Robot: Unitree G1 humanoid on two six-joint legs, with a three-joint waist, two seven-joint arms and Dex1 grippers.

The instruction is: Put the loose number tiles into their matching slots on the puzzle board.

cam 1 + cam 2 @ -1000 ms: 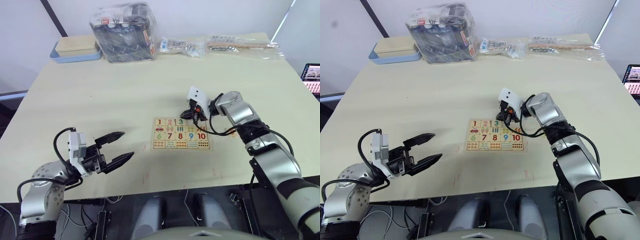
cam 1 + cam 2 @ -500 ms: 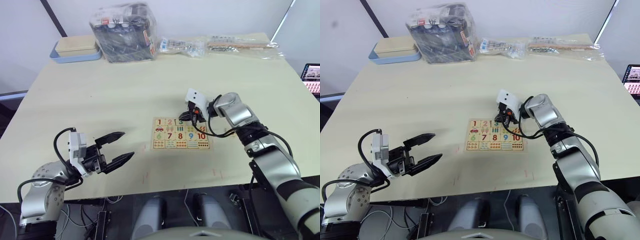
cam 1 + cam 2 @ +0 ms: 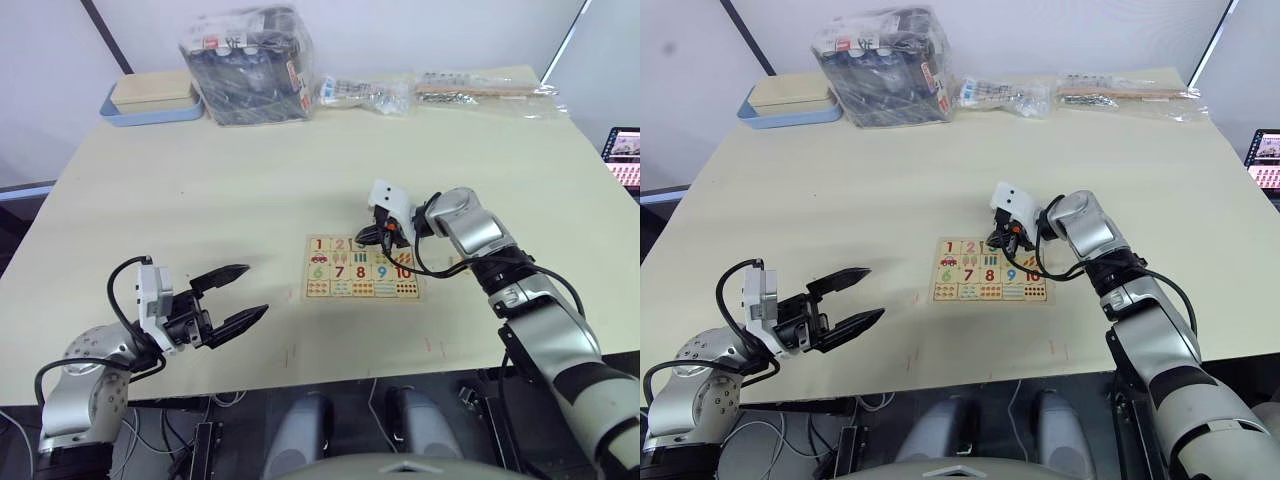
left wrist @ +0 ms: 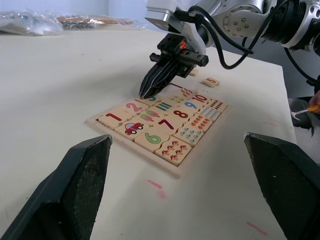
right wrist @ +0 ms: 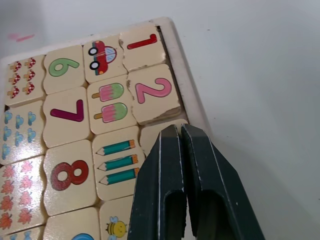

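The loose tiles (image 4: 211,81) not yet seated lie on the table just beyond the board's (image 3: 361,268) far right corner — thin, stiff, light wood, judged easy to nudge or tip, best pinched across opposite edges. The right gripper (image 5: 179,131) is clenched with nothing in it, its tips pressing on the 3 tile (image 5: 152,132) in the top row; the left gripper (image 3: 232,294) hangs released, well apart. Legible print: digits 1, 2 and 6 to 10 — no brand.
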